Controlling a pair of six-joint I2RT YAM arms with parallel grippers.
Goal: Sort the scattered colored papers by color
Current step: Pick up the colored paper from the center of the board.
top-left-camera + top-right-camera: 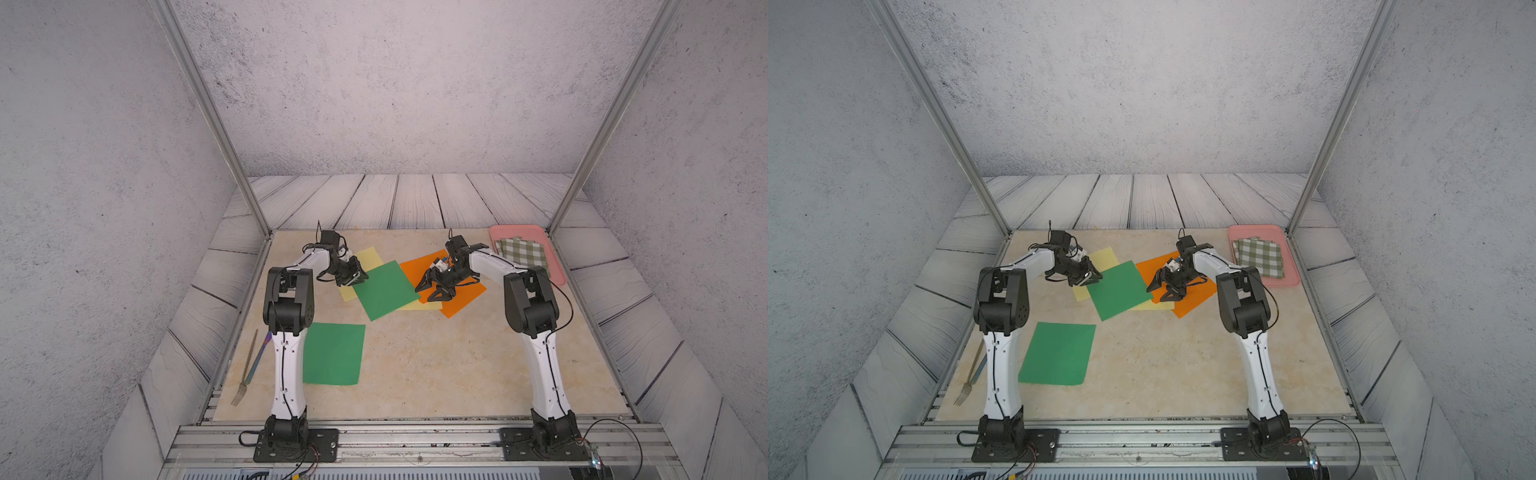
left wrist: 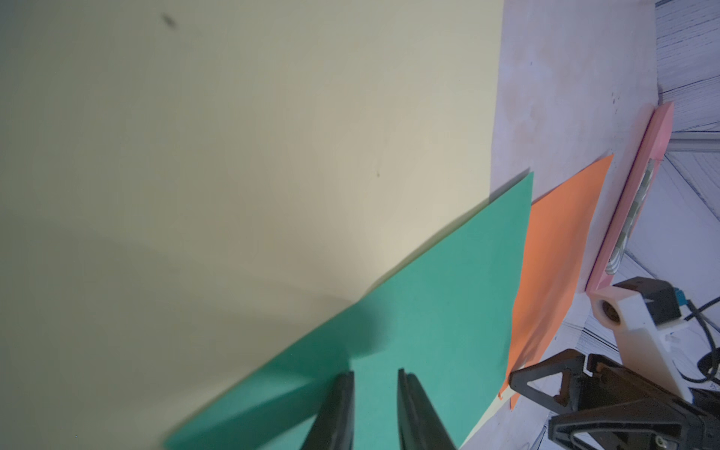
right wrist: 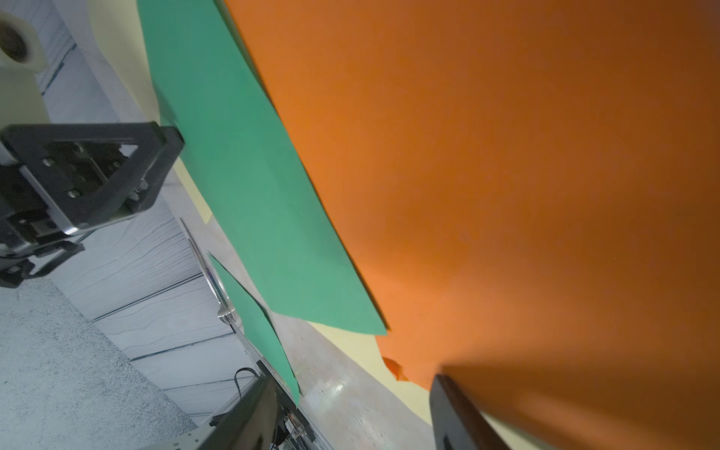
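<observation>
Now, your left gripper (image 2: 376,374) stands narrowly parted above the edge of the green paper (image 2: 428,311); your right gripper (image 3: 352,378) gapes wide, the orange paper (image 3: 506,156) beneath it.

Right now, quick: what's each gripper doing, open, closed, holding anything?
Left gripper: narrowly open at the pile's green paper, nothing visibly gripped.
Right gripper: wide open over the orange paper, empty.

Green sheet (image 1: 385,289) hides most of the yellow sheet (image 1: 370,256).
</observation>
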